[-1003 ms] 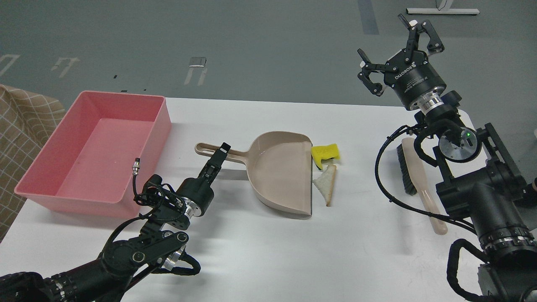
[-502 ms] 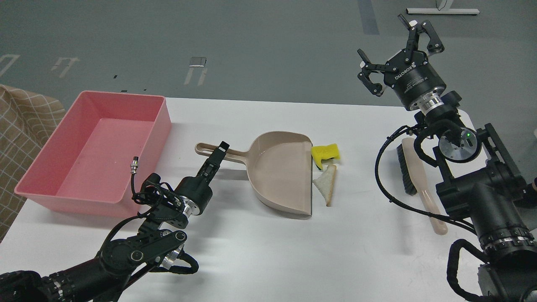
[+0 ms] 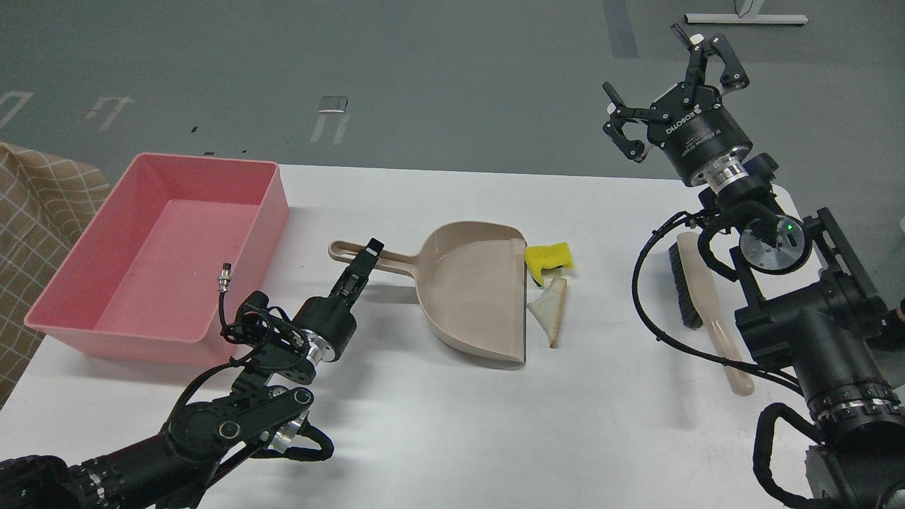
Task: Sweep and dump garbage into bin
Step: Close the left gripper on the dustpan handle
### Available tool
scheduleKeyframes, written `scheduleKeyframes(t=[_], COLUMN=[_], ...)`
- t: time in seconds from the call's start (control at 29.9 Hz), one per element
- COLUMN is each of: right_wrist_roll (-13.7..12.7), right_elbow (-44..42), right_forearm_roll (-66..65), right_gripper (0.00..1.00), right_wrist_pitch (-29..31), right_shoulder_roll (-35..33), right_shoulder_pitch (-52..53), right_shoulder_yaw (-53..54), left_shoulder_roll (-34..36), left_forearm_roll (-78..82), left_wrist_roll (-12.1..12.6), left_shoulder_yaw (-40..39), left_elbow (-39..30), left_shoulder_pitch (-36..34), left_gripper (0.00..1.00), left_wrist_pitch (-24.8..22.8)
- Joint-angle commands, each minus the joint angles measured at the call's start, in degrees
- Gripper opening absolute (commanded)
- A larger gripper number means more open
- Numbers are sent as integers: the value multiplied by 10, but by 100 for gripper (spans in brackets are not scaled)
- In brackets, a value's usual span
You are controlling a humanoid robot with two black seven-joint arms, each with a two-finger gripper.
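Observation:
The garbage lies at the dustpan's open edge: a yellow sponge piece (image 3: 550, 256) and a triangular bread slice (image 3: 550, 311). The beige dustpan (image 3: 472, 297) sits mid-table with its handle pointing left. My left gripper (image 3: 369, 253) is at the handle. Its fingers are seen edge-on over the handle, so I cannot tell whether they grip it. The pink bin (image 3: 272, 212) stands at the far left and holds nothing. My right gripper (image 3: 672, 78) is open and empty, raised high above the table's right side.
A beige brush with black bristles (image 3: 703, 300) lies on the table under my right arm. A checked cloth (image 3: 35, 212) lies left of the bin. The white table (image 3: 438, 424) has bare surface in front of the dustpan.
My left gripper has shifted slightly left along the dustpan handle. The dustpan, garbage and right arm have not moved.

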Motion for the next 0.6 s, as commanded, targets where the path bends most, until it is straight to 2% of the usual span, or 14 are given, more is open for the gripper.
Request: scheduleKeyframes(t=[0.0, 0.13, 0.23, 0.57], right_wrist_roll=[0, 0, 0, -1], right_elbow=[0, 0, 0, 0], right_forearm_roll=[0, 0, 0, 0], right_gripper=[100, 100, 100, 100], right_wrist_pitch=[0, 0, 0, 0], right_shoulder_roll=[0, 0, 0, 0], right_shoulder_pitch=[0, 0, 1, 1], right_shoulder_yaw=[0, 0, 0, -1], left_shoulder_roll=[0, 0, 0, -1], left_forearm_roll=[0, -1, -1, 2], left_wrist_roll=[0, 1, 0, 1], left_shoulder_yaw=[0, 0, 0, 0], left_elbow=[1, 1, 8, 8], left_shoulder_pitch=[1, 1, 0, 0], left_gripper=[27, 20, 2, 0], left_wrist_pitch=[0, 0, 0, 0])
